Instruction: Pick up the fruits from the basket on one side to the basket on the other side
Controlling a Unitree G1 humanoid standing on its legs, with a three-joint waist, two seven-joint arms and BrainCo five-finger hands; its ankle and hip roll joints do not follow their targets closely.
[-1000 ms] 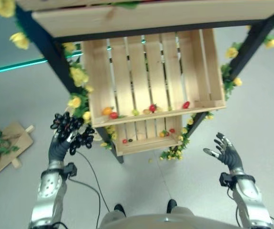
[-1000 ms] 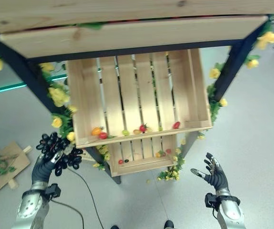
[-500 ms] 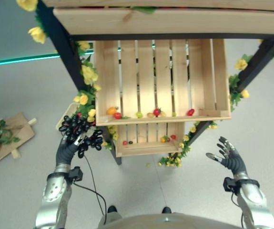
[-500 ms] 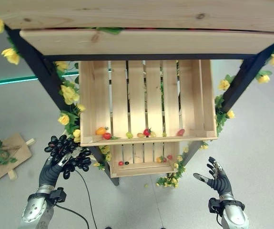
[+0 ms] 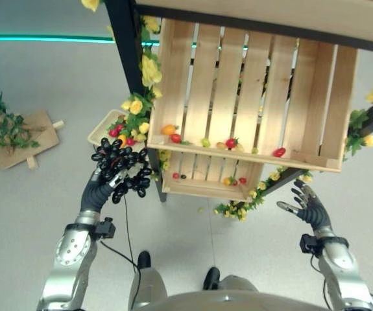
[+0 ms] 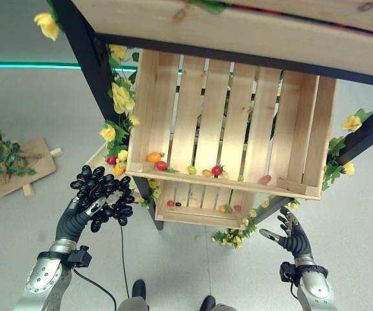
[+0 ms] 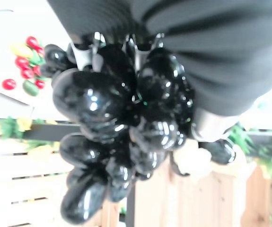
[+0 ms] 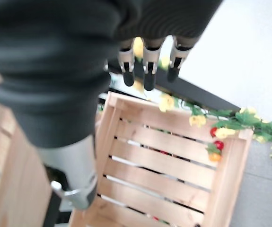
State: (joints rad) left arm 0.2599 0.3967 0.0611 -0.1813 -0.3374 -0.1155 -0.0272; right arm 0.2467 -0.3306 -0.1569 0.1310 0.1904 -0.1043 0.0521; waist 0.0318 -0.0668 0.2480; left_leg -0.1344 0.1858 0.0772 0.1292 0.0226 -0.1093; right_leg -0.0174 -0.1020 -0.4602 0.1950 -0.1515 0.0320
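On the far left a plank [image 5: 19, 133] with green sprigs lies on the floor, well apart from our work. Next comes our left hand [image 6: 82, 212], its fingers curled round a bunch of black grapes [image 6: 102, 194]; in the left wrist view the grapes [image 7: 121, 127] hang as one glossy cluster against the palm. So the task's fruit is already in that hand, raised off the floor.

Just past the grapes, up and slightly right of the hand, sits a pale tray [image 5: 106, 128] holding small red and yellow fruit, tucked beside the black post [image 5: 126, 39] hung with yellow flowers [image 5: 148, 68]. We judge this tray the nearest place to set the bunch down: it lies straight ahead of the left hand and close, with the post just to its right. We cannot tell whether it is the target basket.

Right of the post the big crate [image 5: 251, 97] tilts toward us, a few small fruits [image 5: 228, 143] lined against its front lip, and a smaller crate [image 5: 209, 181] lies under it.

Far right, our right hand [image 5: 309, 208] hangs empty, fingers spread and relaxed, well apart from the grapes, near the crate's right corner. The left arm is plainly the nearer one for the coming move.
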